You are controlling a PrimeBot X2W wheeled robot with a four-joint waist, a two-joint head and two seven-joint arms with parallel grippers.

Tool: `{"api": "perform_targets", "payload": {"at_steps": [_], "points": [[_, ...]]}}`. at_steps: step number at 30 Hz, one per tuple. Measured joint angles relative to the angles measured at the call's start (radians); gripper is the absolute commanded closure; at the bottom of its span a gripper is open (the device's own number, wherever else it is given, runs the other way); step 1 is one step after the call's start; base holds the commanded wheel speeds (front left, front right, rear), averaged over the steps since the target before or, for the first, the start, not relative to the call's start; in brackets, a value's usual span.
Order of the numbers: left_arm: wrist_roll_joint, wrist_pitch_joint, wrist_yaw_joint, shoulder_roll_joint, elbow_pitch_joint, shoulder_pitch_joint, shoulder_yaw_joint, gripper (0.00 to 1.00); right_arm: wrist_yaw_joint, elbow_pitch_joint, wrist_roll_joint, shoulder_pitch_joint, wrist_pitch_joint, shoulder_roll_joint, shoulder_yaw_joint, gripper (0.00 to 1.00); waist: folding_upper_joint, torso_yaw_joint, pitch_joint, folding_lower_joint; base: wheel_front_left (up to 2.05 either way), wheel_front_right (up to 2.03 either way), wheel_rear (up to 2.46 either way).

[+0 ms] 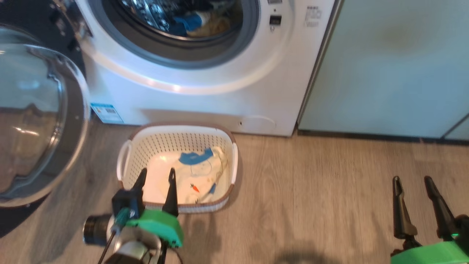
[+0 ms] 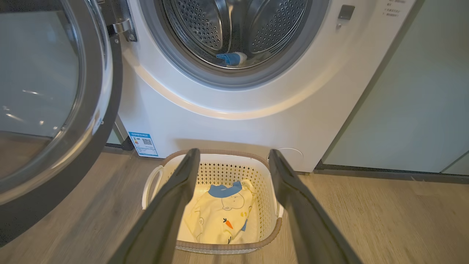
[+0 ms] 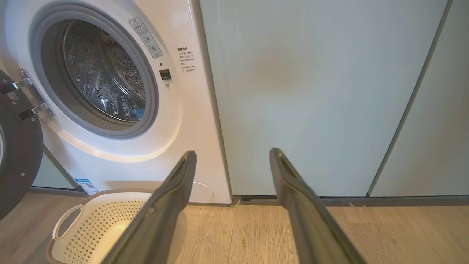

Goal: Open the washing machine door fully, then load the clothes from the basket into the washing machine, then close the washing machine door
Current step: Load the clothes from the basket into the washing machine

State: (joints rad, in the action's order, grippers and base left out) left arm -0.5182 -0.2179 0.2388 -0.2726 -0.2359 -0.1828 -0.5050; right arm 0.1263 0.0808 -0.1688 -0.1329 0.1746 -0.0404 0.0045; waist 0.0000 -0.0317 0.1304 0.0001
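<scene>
While the washing machine door (image 1: 36,121) is standing swung wide on its hinge at the left, the white front-loading washing machine (image 1: 205,99) is showing its whole grey-ringed drum mouth. A blue-and-white garment (image 1: 190,22) is already lying low in the drum, so the loading step is looking partly done. Pale teal cabinet panels (image 1: 395,66) are flanking the machine on its right.

The cream perforated basket (image 1: 172,145) is sitting on the wooden floor (image 1: 311,190) just in front of the machine, almost directly below the drum mouth, which is making the lift from basket to drum a short one. Inside it the remaining clothes (image 2: 223,212), a cream piece with a blue collar, a faint bear print and a small carrot, are lying flat on the bottom, waiting to be picked up.

The left fingers (image 1: 171,192) are hovering over the near rim of the basket and pointing toward that garment. They are spread fully apart and empty, appearing clear of both rim and cloth, and they are most likely lining up for the next grab. The right fingers (image 1: 400,205) are hanging well off to the right above bare floor, facing the cabinet panels. They too are spread wide and holding nothing, probably parked there so they are not crowding the left arm's path to the drum
</scene>
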Motion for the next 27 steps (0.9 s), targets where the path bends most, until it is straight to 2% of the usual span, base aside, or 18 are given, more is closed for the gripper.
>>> {"api": "perform_targets", "payload": {"at_steps": [3, 16, 17, 27], "points": [[-0.004, 0.005, -0.02, 0.017, -0.072, -0.064, -0.014, 0.0, 0.0, 0.001, -0.001, 0.017, 0.001, 0.0, 0.002, 0.0, 0.0, -0.011, 0.041, 0.0, 0.0, 0.0, 0.0], [-0.059, 0.019, -0.184, 0.09, -0.461, -0.408, -0.014, 0.0, 0.0, -0.003, -0.044, 0.19, 0.046, 0.0, 0.031, 0.0, 0.0, -0.082, 0.292, 0.0003, 0.0, 0.0, 0.0], [-0.059, 0.019, -0.184, 0.09, -0.461, -0.408, -0.014, 0.0, 0.0, -0.003, -0.044, 0.19, 0.046, 0.0, 0.031, 0.0, 0.0, -0.082, 0.292, 0.0003, 0.0, 0.0, 0.0], [-0.067, 0.077, -0.307, 0.076, -0.715, -0.696, -0.008, 0.0, 0.0, -0.036, -0.108, 0.341, 0.076, 0.0, 0.078, 0.0, -0.0001, -0.157, 0.53, 0.0003, 0.0, 0.0, 0.0]]}}
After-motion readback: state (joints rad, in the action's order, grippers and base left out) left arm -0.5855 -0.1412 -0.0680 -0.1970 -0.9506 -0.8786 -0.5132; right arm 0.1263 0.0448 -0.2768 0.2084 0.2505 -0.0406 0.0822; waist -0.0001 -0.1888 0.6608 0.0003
